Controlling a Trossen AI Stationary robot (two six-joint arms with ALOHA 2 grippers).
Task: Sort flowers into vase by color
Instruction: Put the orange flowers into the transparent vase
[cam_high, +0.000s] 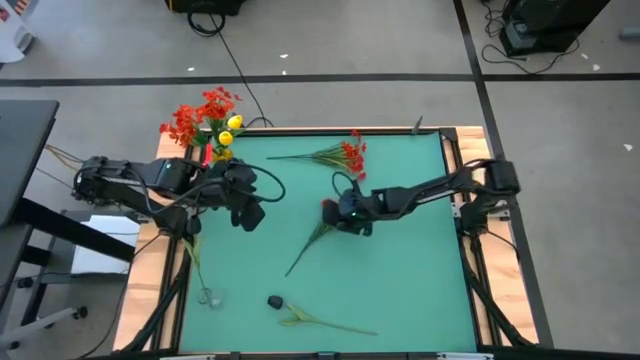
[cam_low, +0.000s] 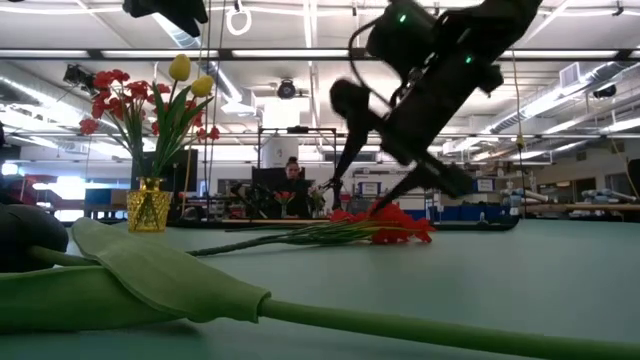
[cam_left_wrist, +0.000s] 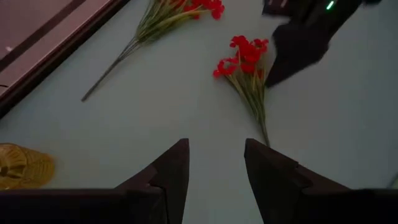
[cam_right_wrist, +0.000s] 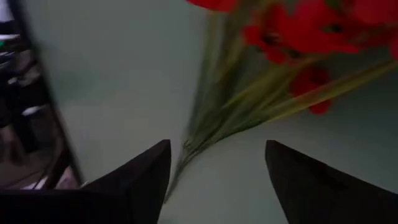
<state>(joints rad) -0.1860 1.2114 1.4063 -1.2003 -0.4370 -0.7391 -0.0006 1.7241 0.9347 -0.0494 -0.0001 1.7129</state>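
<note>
The small yellow vase (cam_high: 222, 152) (cam_low: 148, 208) (cam_left_wrist: 22, 165) stands at the table's far left corner and holds red sprays and yellow tulips upright. One red spray (cam_high: 328, 215) (cam_low: 385, 228) (cam_right_wrist: 292, 37) lies mid-table, its stem running toward the near edge. My right gripper (cam_high: 340, 212) (cam_low: 360, 198) (cam_right_wrist: 217, 168) hovers open just above it, fingers not yet astride the stems below the blossoms. A second red spray (cam_high: 340, 155) (cam_left_wrist: 180, 12) lies nearer the far edge. My left gripper (cam_high: 248, 210) (cam_left_wrist: 216, 155) is open over the table's left part, near the vase.
A green-stemmed flower (cam_high: 325, 322) with a broad leaf (cam_low: 170, 285) lies along the near edge, its head small, dark and round. A thin stem (cam_high: 192, 250) lies by the left rail. A wooden frame (cam_high: 455, 160) borders the green mat. People sit far behind.
</note>
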